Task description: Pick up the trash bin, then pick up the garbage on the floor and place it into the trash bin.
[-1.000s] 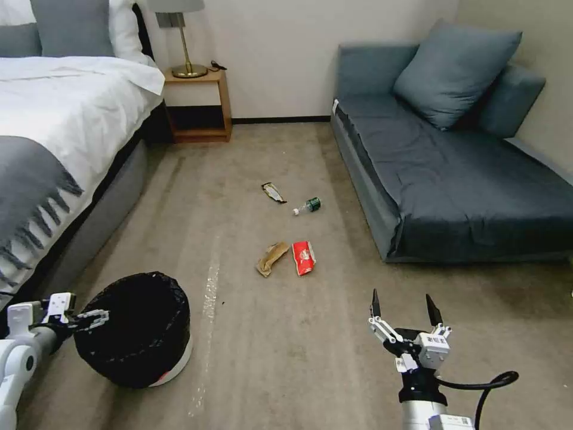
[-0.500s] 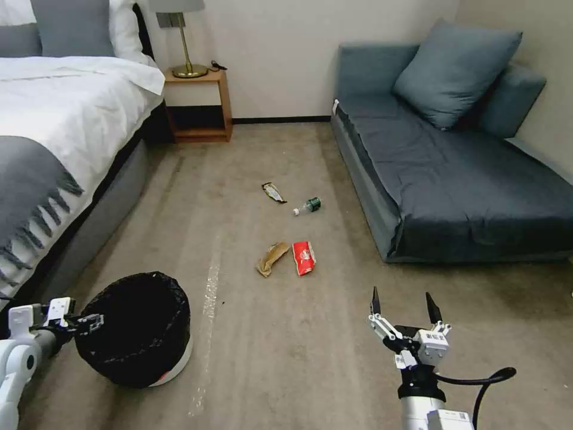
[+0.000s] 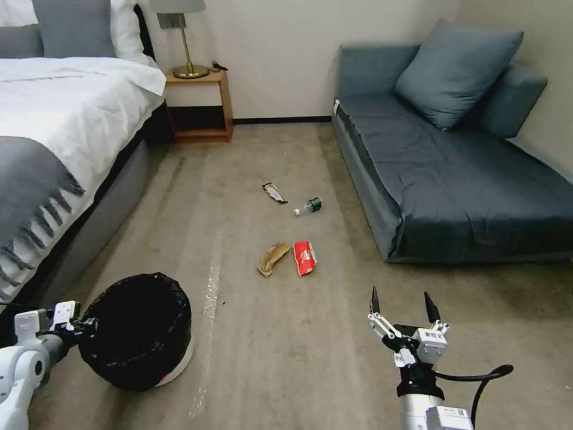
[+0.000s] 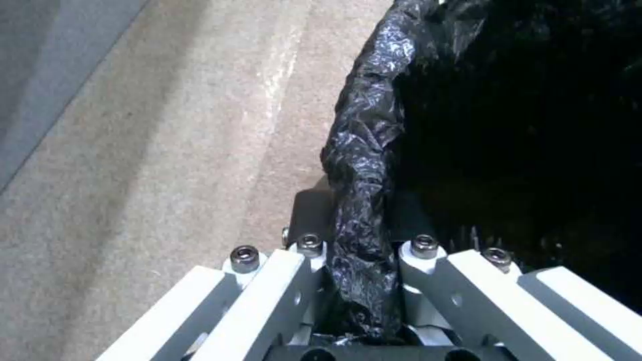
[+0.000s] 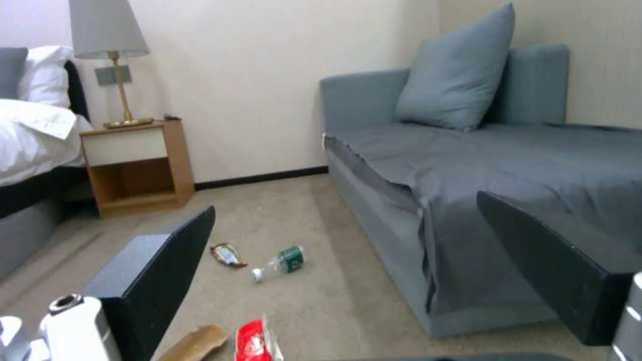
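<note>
- Trash bin (image 3: 137, 331) stands on the carpeted floor (image 3: 268, 358) near the foot of the bed (image 3: 54, 149), tilted a little, its pale bottom rim showing beneath the crinkly black liner.
- Left gripper (image 3: 83, 323) is at the bin's near-left rim; in the left wrist view its fingers (image 4: 304, 220) are pinched together on the liner-wrapped rim, one outside and one inside.
- Garbage lies well apart from the bin, in mid-floor: a crumpled brown paper bag (image 3: 271, 258) just beside a red snack packet (image 3: 304, 257), and farther off a dark-and-gold wrapper (image 3: 274, 192) near a small clear bottle (image 3: 308, 206) (green label, white cap).
- Right gripper (image 3: 401, 306) hangs above bare carpet short of the packet, its two dark fingers (image 5: 160, 271) spread wide with nothing between them.
- Grey sofa (image 3: 465, 179) runs along the right, and a wooden nightstand (image 3: 200, 104) with a brass lamp (image 3: 185, 42) stands against the far wall.
</note>
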`<state>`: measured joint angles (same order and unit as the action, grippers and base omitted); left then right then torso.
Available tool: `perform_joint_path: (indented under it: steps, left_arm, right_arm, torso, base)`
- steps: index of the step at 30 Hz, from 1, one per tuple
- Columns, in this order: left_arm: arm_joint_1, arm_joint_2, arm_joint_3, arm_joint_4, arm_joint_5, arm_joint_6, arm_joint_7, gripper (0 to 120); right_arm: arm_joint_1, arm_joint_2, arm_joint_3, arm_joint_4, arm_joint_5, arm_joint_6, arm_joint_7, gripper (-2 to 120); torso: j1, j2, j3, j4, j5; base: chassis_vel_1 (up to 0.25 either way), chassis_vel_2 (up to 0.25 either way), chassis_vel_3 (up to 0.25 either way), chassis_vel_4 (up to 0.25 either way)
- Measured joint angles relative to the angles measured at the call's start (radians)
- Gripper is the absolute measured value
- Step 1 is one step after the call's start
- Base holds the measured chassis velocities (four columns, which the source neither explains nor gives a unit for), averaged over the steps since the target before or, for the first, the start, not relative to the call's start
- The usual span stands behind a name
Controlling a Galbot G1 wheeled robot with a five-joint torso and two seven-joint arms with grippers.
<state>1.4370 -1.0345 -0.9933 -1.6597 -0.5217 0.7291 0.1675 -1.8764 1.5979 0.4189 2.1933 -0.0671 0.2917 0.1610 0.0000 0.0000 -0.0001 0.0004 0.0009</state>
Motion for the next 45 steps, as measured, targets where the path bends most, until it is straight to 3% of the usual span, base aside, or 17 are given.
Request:
perform_joint_path:
  steps: [6,10,14,17,22,30,45]
  left_arm:
    - [0.017,-0.023,-0.013,-0.067,-0.024,0.004,-0.025,5]
    - [0.039,-0.061,-0.033,-0.168,-0.044,-0.007,-0.060,4]
    - [0.057,-0.081,-0.043,-0.227,-0.045,-0.012,-0.072,4]
    - [0.098,-0.112,-0.063,-0.304,-0.012,-0.020,-0.095,4]
    - [0.137,-0.144,-0.109,-0.360,0.010,-0.029,-0.121,3]
    - [0.203,-0.188,-0.159,-0.423,0.052,-0.044,-0.138,3]
    - [0.227,-0.209,-0.185,-0.442,0.077,-0.054,-0.131,3]
  right_arm:
    - [-0.006,-0.007,0.001,0.002,0.008,0.002,0.000,100]
    - [-0.013,-0.017,0.003,0.002,0.024,0.007,-0.004,100]
    - [-0.014,-0.025,-0.001,-0.002,0.039,0.007,-0.011,100]
    - [-0.010,-0.039,-0.010,-0.021,0.061,0.005,-0.019,100]
    - [-0.004,-0.054,-0.019,-0.045,0.059,0.000,-0.025,100]
    - [0.005,-0.079,-0.047,-0.099,-0.047,0.051,-0.062,100]
    - [0.014,-0.099,-0.056,-0.136,-0.007,0.077,-0.086,100]
  torso:
    - [0.000,0.000,0.000,-0.0004,-0.0016]
    - [0.000,0.000,0.000,-0.0009,-0.0014]
    - [0.000,0.000,0.000,-0.0005,-0.0010]
    - [0.000,0.000,0.000,-0.0006,-0.0007]
    - [0.000,0.000,0.000,-0.0003,-0.0008]
    - [0.000,0.000,0.000,-0.0001,-0.0008]
    - [0.000,0.000,0.000,-0.0003,-0.0008]
  base:
    - [0.000,0.000,0.000,0.000]
    - [0.000,0.000,0.000,0.000]
    - [0.000,0.000,0.000,0.000]
    - [0.000,0.000,0.000,0.000]
    - [0.000,0.000,0.000,0.000]
    - [0.000,0.000,0.000,0.000]
    - [-0.009,0.009,0.007,-0.008]
